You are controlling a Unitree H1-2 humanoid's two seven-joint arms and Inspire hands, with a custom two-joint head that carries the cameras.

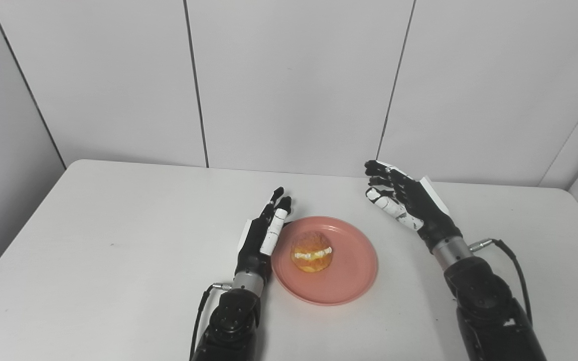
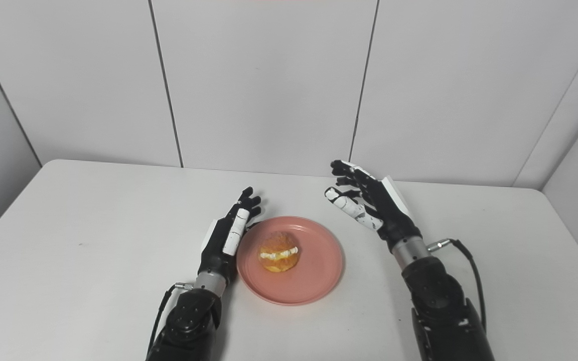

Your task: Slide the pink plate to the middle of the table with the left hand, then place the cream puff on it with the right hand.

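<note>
The pink plate (image 1: 349, 271) lies near the middle of the white table (image 1: 118, 225). A golden cream puff (image 1: 311, 252) with a band of white cream sits on it, left of the plate's centre. My left hand (image 1: 264, 233) rests flat along the plate's left rim, open, its fingers stretched toward the wall. My right hand (image 1: 404, 200) hovers above the table beyond the plate's right side, open with fingers spread, holding nothing. The same scene shows in the right eye view, with the plate (image 2: 314, 273) and puff (image 2: 279, 258) between both hands.
Grey panelled walls (image 1: 289, 85) close the table's far edge and both sides. Bare tabletop stretches to the left of my left arm and to the right of my right arm.
</note>
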